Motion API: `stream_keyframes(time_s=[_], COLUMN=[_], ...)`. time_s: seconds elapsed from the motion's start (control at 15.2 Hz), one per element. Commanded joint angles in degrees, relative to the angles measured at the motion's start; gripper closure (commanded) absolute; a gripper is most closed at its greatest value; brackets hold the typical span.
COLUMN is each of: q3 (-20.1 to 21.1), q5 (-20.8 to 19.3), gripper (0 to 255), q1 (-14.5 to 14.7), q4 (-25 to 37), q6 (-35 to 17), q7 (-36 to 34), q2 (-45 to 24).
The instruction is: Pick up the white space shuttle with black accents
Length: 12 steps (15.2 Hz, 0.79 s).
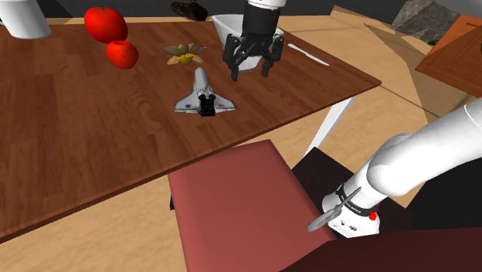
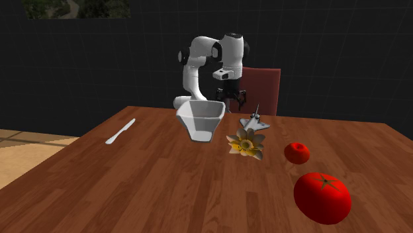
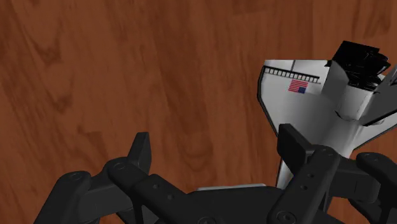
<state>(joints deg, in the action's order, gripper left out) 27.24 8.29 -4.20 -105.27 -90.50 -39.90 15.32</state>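
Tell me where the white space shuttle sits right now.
In the shoulder view, the white space shuttle with a black tail lies on the brown wooden table, below the yellow flower-shaped ornament and lower left of the open black claw.

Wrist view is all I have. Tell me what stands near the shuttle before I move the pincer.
Observer: In the second exterior view a white bowl stands left of the pincer, the shuttle right of it.
Operator: Now report what lies past the shuttle's nose.
Observer: A flower-shaped object, close to the nose but not touching.
Operator: Name anything farther out.
Observer: A small red tomato and a larger red tomato, beyond the flower-shaped object toward the shoulder view's left.
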Motion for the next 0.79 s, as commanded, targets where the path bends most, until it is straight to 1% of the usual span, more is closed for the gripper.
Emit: stream_keyframes(time_s=[0.0,0.13,0.26,0.46,0.73], q3=[2.8,5.1,6.9,8.2,7.7], q5=[-1.8,-4.1,-7.2,-12.2,-11.3], gripper=[0,0,0,0,0], q1=[-0.2,0.3,1.6,5.8,5.1], q4=[6.4,12.7,19.8,32.2,27.2], q6=[1.5,3.0,5.1,9.4,5.6], q7=[-6.6,-12.8,-19.1,-27.8,-27.1], q2=[-6.0,-12.1,-18.8,-29.4,-27.9])
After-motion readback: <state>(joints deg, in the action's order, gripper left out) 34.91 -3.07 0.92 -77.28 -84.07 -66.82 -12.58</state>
